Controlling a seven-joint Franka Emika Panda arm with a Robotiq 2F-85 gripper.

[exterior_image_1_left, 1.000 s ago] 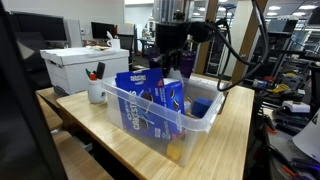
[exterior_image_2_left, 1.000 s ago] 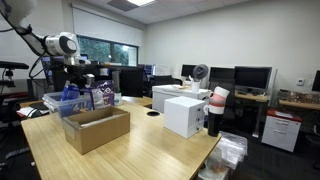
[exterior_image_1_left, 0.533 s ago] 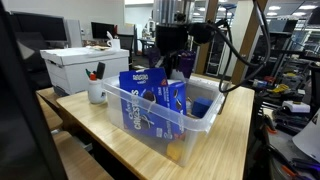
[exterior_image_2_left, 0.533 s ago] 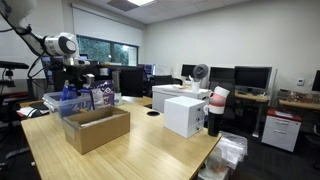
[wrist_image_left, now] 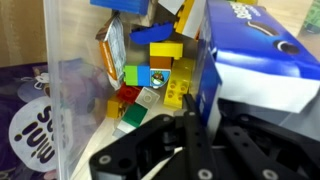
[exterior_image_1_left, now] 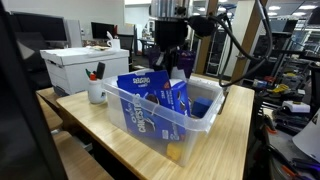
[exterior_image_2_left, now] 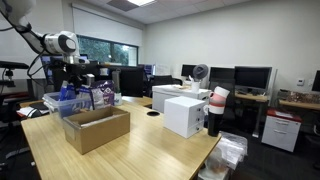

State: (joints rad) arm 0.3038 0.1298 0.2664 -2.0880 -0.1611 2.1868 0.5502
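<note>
The gripper [wrist_image_left: 190, 125] has its jaws pressed shut at the edge of the blue cookie box [wrist_image_left: 255, 55] — whether they truly pinch it is unclear — and the box stands, not lifted out, beside toy blocks [wrist_image_left: 150, 85] inside the clear bin [exterior_image_1_left: 205, 122].

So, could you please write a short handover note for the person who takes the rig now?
Gripper: shut, at the top of the clear bin, beside the blue cookie box; I cannot tell whether it pinches anything.
Things: the blue cookie box and coloured blocks lie inside the clear bin, on the wooden table.
Done: jaws closed beside the box.
Left: nothing is lifted clear of the bin yet.
</note>
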